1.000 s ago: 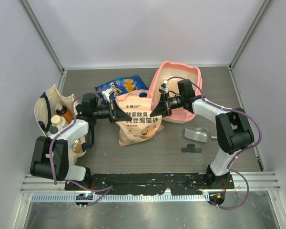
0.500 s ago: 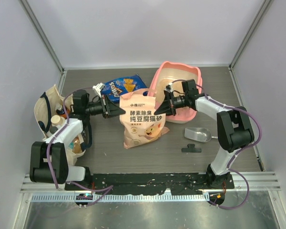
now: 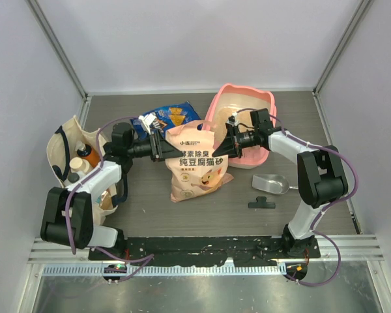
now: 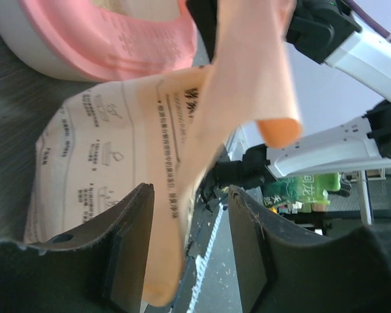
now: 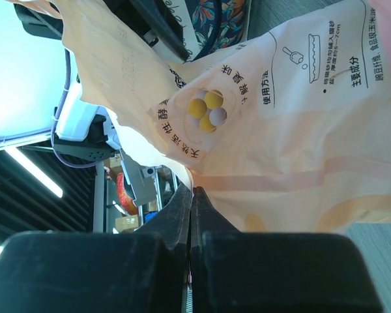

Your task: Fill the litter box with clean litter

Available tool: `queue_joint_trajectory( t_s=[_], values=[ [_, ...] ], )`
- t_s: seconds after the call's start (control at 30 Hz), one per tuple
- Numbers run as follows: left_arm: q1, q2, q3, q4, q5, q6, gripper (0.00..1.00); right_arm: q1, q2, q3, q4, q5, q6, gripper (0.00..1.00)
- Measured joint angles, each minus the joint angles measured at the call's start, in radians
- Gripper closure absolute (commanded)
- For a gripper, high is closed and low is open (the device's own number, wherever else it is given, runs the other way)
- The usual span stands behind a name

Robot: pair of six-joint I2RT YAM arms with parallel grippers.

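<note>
The pinkish-beige litter bag [image 3: 197,162] with the orange cat print stands leaning on the table's middle. My right gripper [image 3: 223,145] is shut on its upper right edge; in the right wrist view the fingers [image 5: 182,208] pinch the bag's film [image 5: 300,130]. My left gripper [image 3: 161,147] is open at the bag's left edge. In the left wrist view a loose fold of the bag [image 4: 104,150] hangs between the spread jaws of that gripper [image 4: 190,195], lying against one finger. The pink litter box [image 3: 268,103] sits behind the right gripper. The clean litter is hidden inside the bag.
A blue Doritos bag [image 3: 168,117] lies behind the litter bag. The cream tote bag [image 3: 60,145] with bottles stands at the left edge. A clear scoop [image 3: 272,184] and a black clip [image 3: 261,203] lie at front right.
My left gripper let go of the bag's left edge, drew back left, then returned to it with jaws wider. The bag shifted slightly right and stands more upright. The right grip held.
</note>
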Motion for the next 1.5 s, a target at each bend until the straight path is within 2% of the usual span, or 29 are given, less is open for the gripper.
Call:
queue_joint_trajectory(
  t_s=[0.07,0.1,0.17,0.2,0.23,0.43,0.67,0.9,1.07,1.3,1.33,1.4,1.47,1.5],
  values=[
    [-0.002,0.021,0.005,-0.006,-0.022,0.019,0.57,0.0,0.0,0.0,0.0,-0.001,-0.007,0.98],
    [-0.002,0.035,0.01,-0.011,-0.029,0.026,0.69,0.0,0.0,0.0,0.0,-0.001,-0.01,0.98],
    [-0.002,0.059,0.02,-0.021,-0.035,0.035,0.85,0.0,-0.001,0.0,0.0,-0.001,-0.014,0.98],
    [-0.002,0.068,0.023,-0.024,-0.035,0.036,0.98,0.0,-0.001,0.0,0.0,0.0,-0.014,0.98],
    [-0.002,0.073,0.026,-0.031,-0.034,0.032,1.0,0.0,-0.001,0.0,0.0,0.0,-0.014,0.98],
    [0.026,0.07,0.039,-0.09,0.003,-0.039,1.0,0.0,-0.018,-0.005,-0.008,0.01,-0.027,0.98],
    [0.047,0.097,0.003,-0.032,0.125,-0.19,1.0,0.004,-0.067,-0.045,-0.013,0.029,-0.062,0.98],
    [0.047,0.188,0.002,0.018,0.201,-0.34,1.0,-0.002,-0.066,-0.089,0.009,0.011,0.074,0.98],
    [0.049,0.187,0.012,-0.033,0.207,-0.351,1.0,-0.002,-0.066,-0.09,-0.001,0.008,0.103,0.98],
    [0.053,0.187,0.065,-0.214,0.211,-0.311,1.0,-0.002,-0.041,-0.071,-0.064,-0.002,0.113,0.98],
    [0.054,0.187,0.074,-0.235,0.211,-0.296,0.98,-0.002,-0.038,-0.064,-0.074,-0.002,0.112,0.98],
    [0.056,0.185,0.091,-0.27,0.21,-0.272,0.82,-0.002,-0.03,-0.05,-0.09,-0.001,0.106,0.98],
    [0.066,0.176,0.106,-0.302,0.206,-0.23,0.58,-0.006,-0.027,-0.044,-0.108,-0.003,0.095,0.98],
    [0.085,0.165,0.116,-0.336,0.198,-0.194,0.55,-0.014,-0.027,-0.044,-0.122,-0.002,0.091,0.98]
  ],
)
